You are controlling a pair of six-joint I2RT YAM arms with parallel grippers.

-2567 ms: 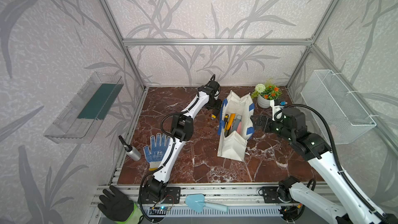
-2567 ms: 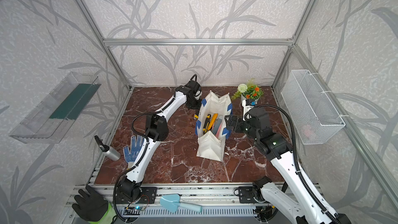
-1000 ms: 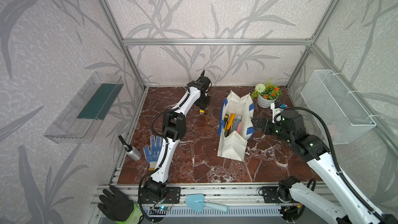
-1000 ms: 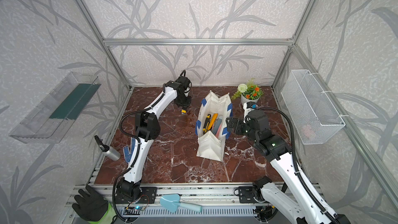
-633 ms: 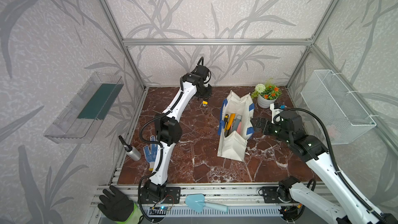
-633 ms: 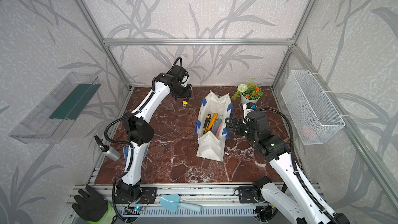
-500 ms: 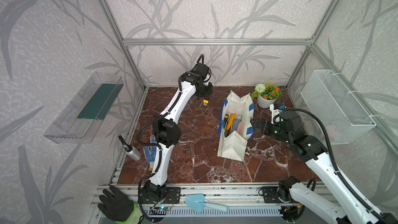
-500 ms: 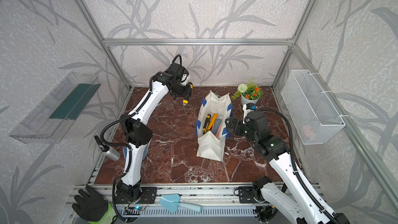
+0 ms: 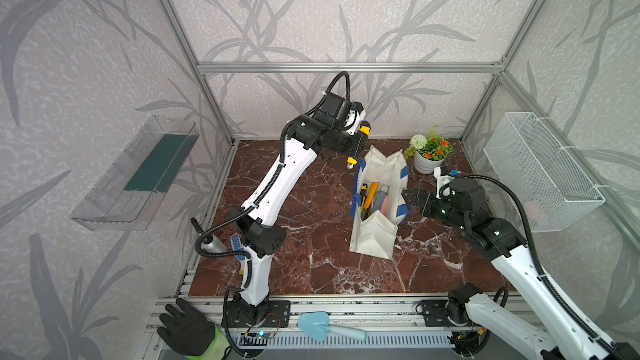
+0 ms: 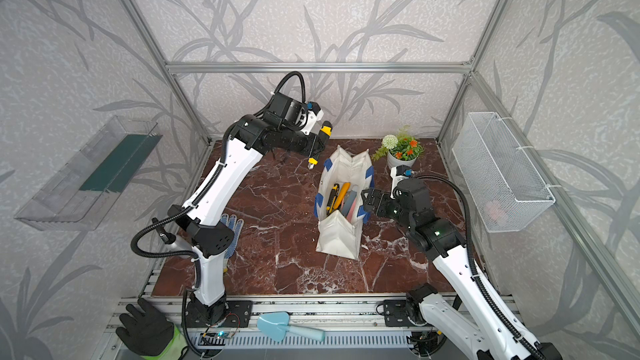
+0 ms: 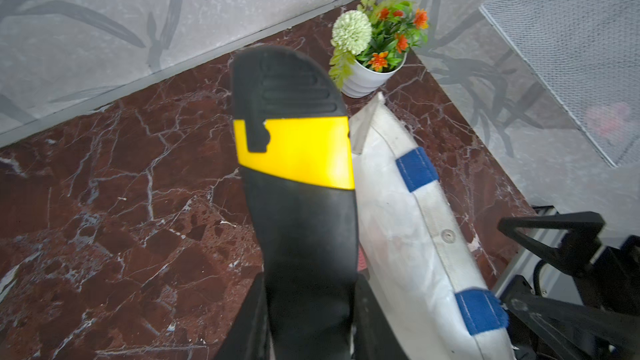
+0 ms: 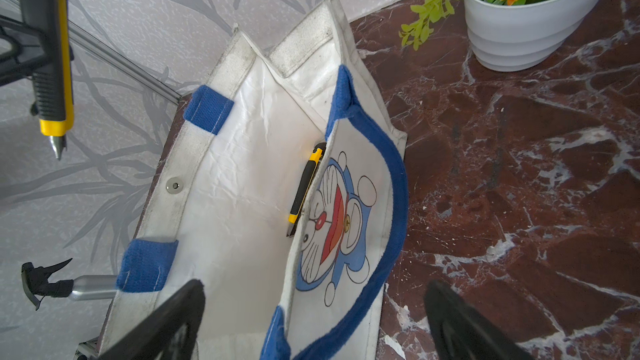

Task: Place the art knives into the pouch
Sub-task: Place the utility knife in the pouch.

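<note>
The art knife (image 9: 360,141) (image 10: 320,143), black with yellow bands, hangs tip-down in the air behind and left of the pouch's far end. My left gripper (image 9: 355,143) (image 11: 308,306) is shut on its black body (image 11: 298,167). It also shows at the edge of the right wrist view as the knife (image 12: 48,46). The pouch (image 9: 372,240) (image 10: 337,237) (image 12: 242,185) stands with its mouth open on the marble. My right gripper (image 9: 410,200) (image 10: 367,202) (image 12: 315,289) is open at its right rim, the cat-printed wall and blue strap between the fingers.
Another yellow-black cutter (image 12: 306,185) and other tools lie inside the pouch. A flower pot (image 9: 427,159) stands behind it, a wire basket (image 9: 540,171) hangs on the right wall. Spray bottle (image 9: 211,244) and dotted glove (image 10: 230,226) lie at the left edge.
My left arm has lifted the art knife off the table beside the pouch, swung it up toward the back wall and brought it nearer the pouch's far end. The right gripper has barely moved.
</note>
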